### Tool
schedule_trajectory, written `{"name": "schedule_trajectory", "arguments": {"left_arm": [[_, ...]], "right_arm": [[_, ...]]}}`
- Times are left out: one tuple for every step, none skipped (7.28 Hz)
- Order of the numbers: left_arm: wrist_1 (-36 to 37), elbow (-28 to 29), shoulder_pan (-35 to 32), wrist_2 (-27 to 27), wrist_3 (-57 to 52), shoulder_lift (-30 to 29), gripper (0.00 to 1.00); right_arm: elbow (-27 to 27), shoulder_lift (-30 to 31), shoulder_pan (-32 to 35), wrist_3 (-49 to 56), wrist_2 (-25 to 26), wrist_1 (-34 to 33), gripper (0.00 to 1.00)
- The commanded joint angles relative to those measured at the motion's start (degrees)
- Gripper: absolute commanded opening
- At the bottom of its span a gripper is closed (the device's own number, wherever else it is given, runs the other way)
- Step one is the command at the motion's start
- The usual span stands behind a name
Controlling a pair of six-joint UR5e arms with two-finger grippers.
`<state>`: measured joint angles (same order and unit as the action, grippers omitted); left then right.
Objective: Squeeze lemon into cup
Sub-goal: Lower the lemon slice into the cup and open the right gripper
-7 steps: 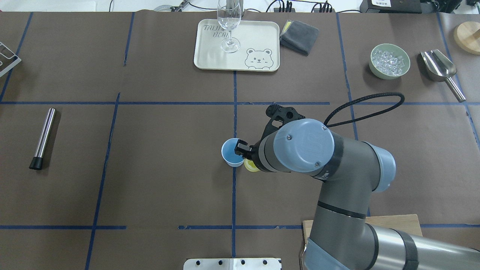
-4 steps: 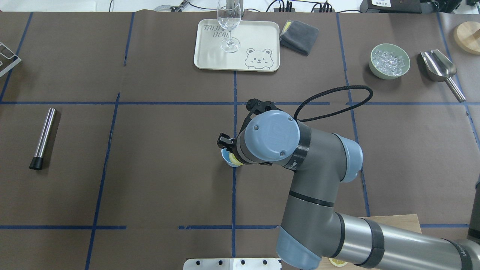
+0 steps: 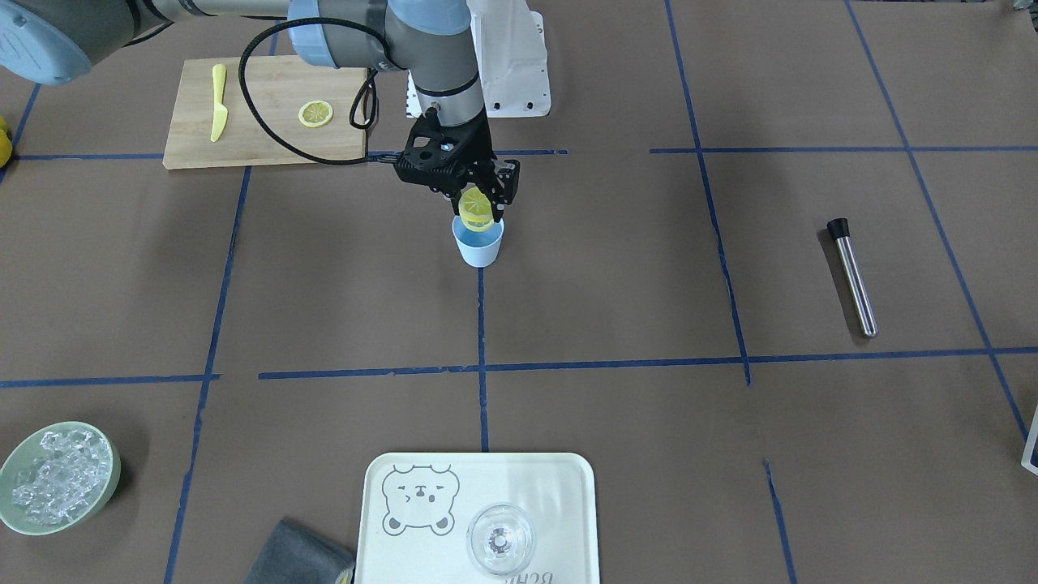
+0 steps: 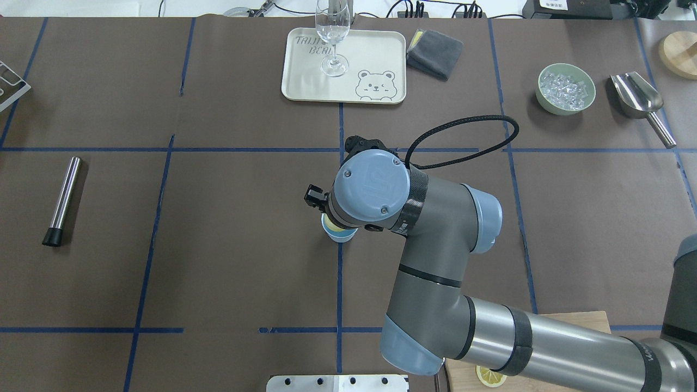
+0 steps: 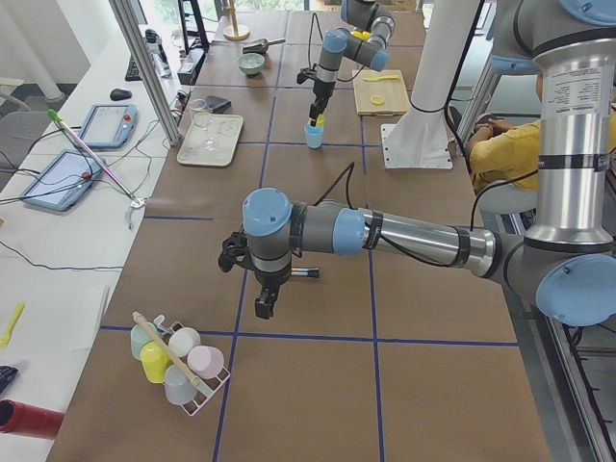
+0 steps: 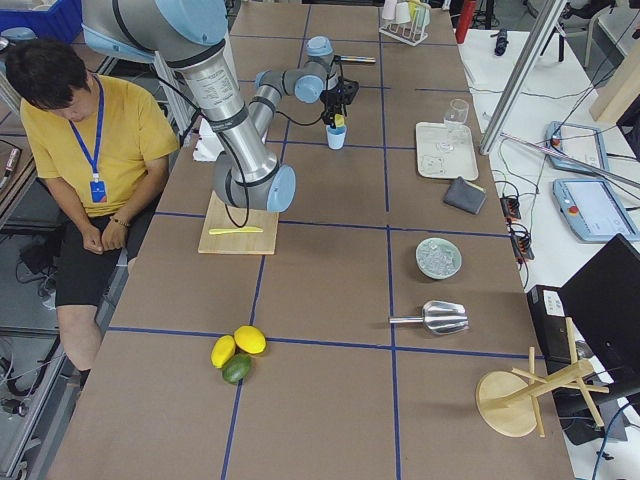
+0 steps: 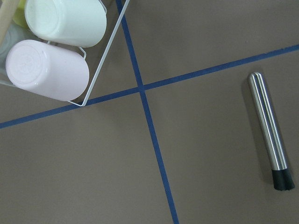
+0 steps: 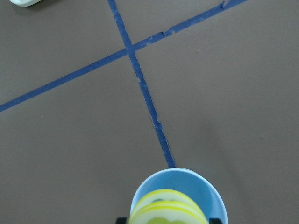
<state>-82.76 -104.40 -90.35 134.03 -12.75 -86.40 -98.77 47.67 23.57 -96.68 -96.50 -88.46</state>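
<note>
The lemon (image 3: 475, 209), two thin yellow slices together, is pinched on edge in my right gripper (image 3: 480, 199), which is shut on it. It hangs just above the mouth of the light-blue cup (image 3: 478, 243) at the table's middle. The right wrist view looks down on the lemon (image 8: 167, 208) over the cup (image 8: 212, 193). In the overhead view the wrist hides most of the cup (image 4: 332, 233). My left gripper (image 5: 262, 306) hovers over the table's left end near a steel rod; it shows only in the exterior left view, so I cannot tell its state.
A wooden board (image 3: 268, 136) near the robot base carries another lemon slice (image 3: 315, 113) and a yellow knife (image 3: 217, 101). A steel rod (image 3: 851, 276) lies on the left side. Far edge: tray (image 3: 559, 503) with a glass (image 3: 501, 539), ice bowl (image 3: 57, 478), grey cloth (image 4: 434, 53).
My right arm has swung leftwards, carrying the lemon from beside the cup's right rim to directly over its mouth. The cup has stayed put.
</note>
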Motion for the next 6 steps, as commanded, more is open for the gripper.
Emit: {"name": "schedule_trajectory", "arguments": {"left_arm": [[0.0,-0.1,0.0,0.0,0.0,0.0,1.0],[0.0,-0.1,0.0,0.0,0.0,0.0,1.0],[0.0,-0.1,0.1,0.0,0.0,0.0,1.0],[0.1,-0.1,0.1,0.0,0.1,0.0,1.0],[0.0,-0.1,0.1,0.0,0.2,-0.1,1.0],[0.0,-1.1,0.2,0.0,0.4,-0.3,1.0]], "right_arm": [[0.7,-0.2,0.2,0.0,0.0,0.0,0.65],[0.7,-0.2,0.2,0.0,0.0,0.0,0.7],[0.7,-0.2,0.2,0.1,-0.1,0.0,0.74],[0.7,-0.2,0.2,0.1,-0.2,0.0,0.77],[0.7,-0.2,0.2,0.1,-0.2,0.0,0.79],[0.4,-0.2,0.2,0.2,-0.3,0.0,0.82]]}}
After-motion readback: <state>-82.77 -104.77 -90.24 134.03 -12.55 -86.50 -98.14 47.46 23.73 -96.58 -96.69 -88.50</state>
